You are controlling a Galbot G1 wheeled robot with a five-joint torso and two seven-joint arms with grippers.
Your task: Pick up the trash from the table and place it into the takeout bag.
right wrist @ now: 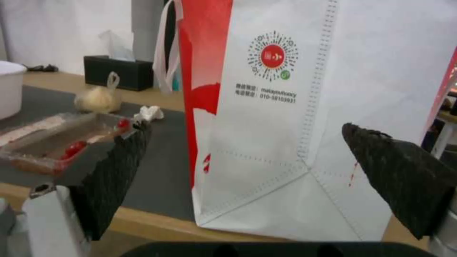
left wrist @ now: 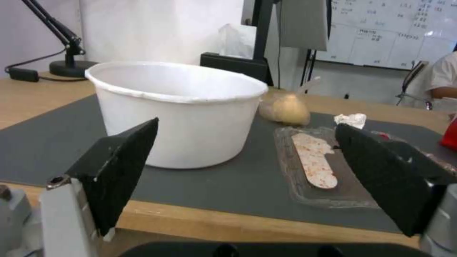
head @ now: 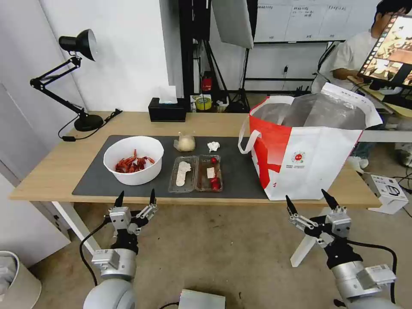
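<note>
On the far left of the table (head: 51, 171) stands a black lamp (head: 73, 77), off the grey mat (head: 90, 180). The left gripper (head: 134, 197) hangs in front of the table's near edge, below the bowl (head: 134, 159), with its two fingers spread apart and nothing between them. The bowl is white and round, it sits on the left part of the mat and has red shells inside. Behind, near the wall, is the black tissue box (head: 167, 110). To the right of the bowl lies the clear tray (head: 196, 173), open flat, with a pale piece in its left half and red scraps in its right half. Just behind the tray is the small bag (head: 185, 143) of beige stuff, and beside it to the right the crumpled tissue (head: 213, 146). Further right the takeout bag (head: 300, 159) stands upright on the right end of the table, its mouth open and showing the silver lining. The right gripper (head: 310, 200) hangs in front of this bag, low before the table edge, also spread open and empty.
</note>
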